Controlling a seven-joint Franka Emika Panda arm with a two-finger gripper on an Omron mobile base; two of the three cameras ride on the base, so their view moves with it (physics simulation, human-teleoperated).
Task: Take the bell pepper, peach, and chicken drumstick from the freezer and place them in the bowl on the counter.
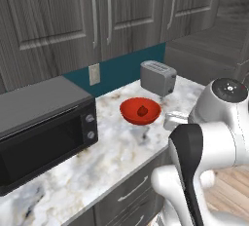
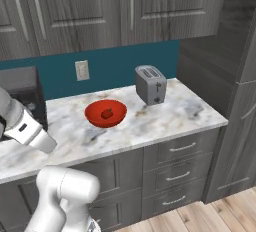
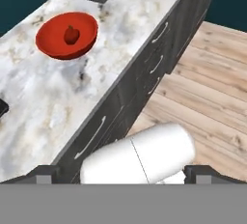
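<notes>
dark finger tips of the gripper (image 3: pixel 123 174) stood wide apart near the floor side, holding nothing. on the counter (image 2: pixel 165 113), the bowl (image 2: pixel 105 113) held the bell pepper (image 2: pixel 107 113), left of the toaster (image 2: pixel 151 84). judged next: return to the freezer, approach the peach squarely, close gently.

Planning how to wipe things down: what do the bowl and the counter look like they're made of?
The bowl looks like smooth red plastic or glazed ceramic, uniform colour with a soft sheen. The counter looks like polished marble-type stone, white with grey veining.
</notes>
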